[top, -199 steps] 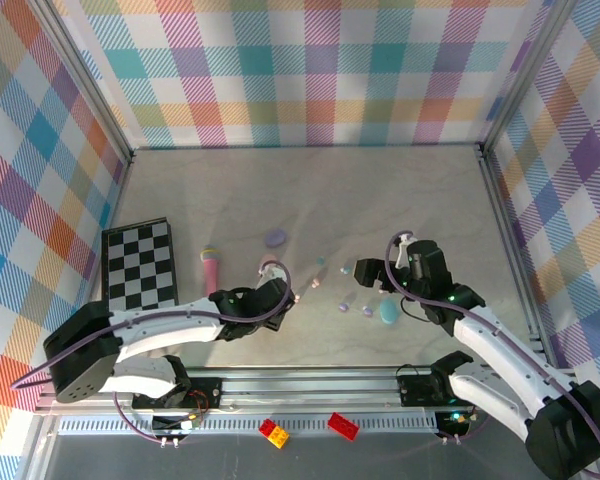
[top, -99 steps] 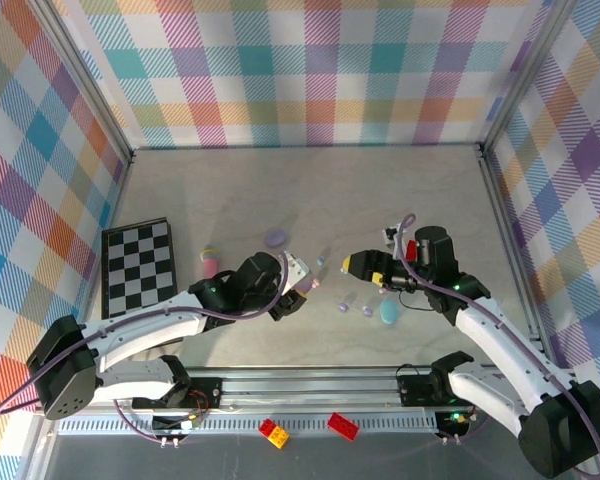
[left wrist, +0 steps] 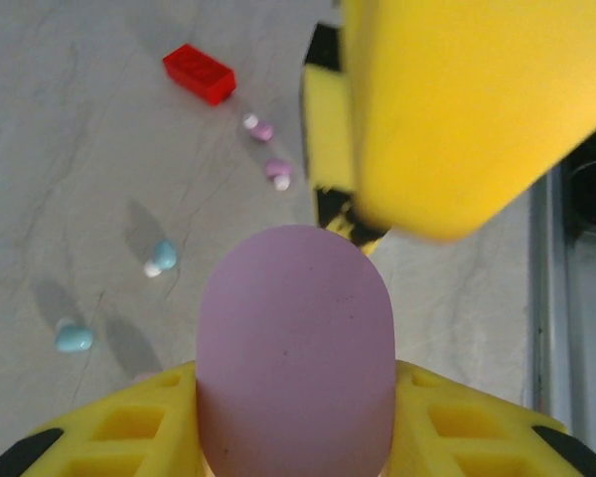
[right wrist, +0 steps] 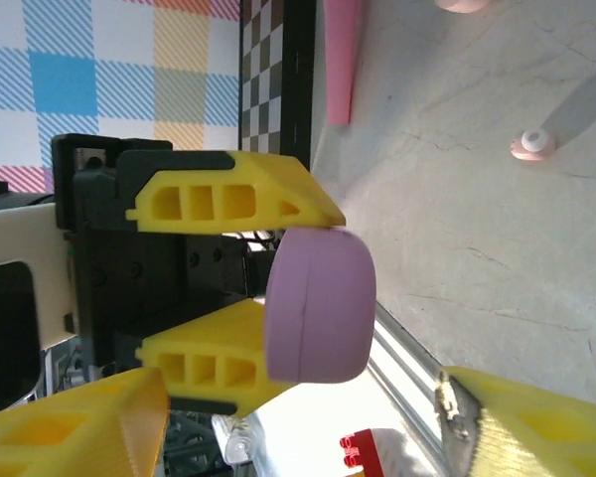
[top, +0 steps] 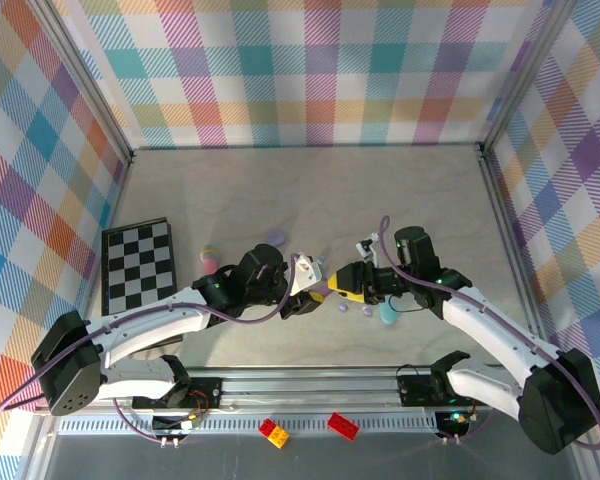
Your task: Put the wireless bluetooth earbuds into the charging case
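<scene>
Nearest the left wrist lens: the left gripper [right wrist: 310, 270] is pinching the lavender charging case [left wrist: 294, 348] by its flat sides. Its fingers are pressed onto the case, which is standing proud of the tips, lifted off the table [top: 420, 200]. The case is looking closed, with no seam gap showing.

Just beyond: the right gripper [top: 332, 287] is facing the case head-on. Its fingers are spread wider than the case, one yellow finger [left wrist: 447, 109] is looming just past the rounded end, and it is holding nothing. Whether it is touching the case, I cannot tell.

Step in hand, as I am reading it: a second grip on the case, either to take it over or to work the lid. To do it well:
- the right fingers should be bracketing the free end only, clear of the left fingers;
- the left pinch should be holding firm until the right one is seated;
- the approach should be square, since a rounded shell is likely to squirt out of an off-centre squeeze.

Farther out, on the table: the earbuds are lying loose, a teal pair [left wrist: 161, 256] and a pink-lavender pair [left wrist: 278, 171], well apart from the held case. None are in it yet. A red brick [left wrist: 200, 74] is lying beyond them.
</scene>
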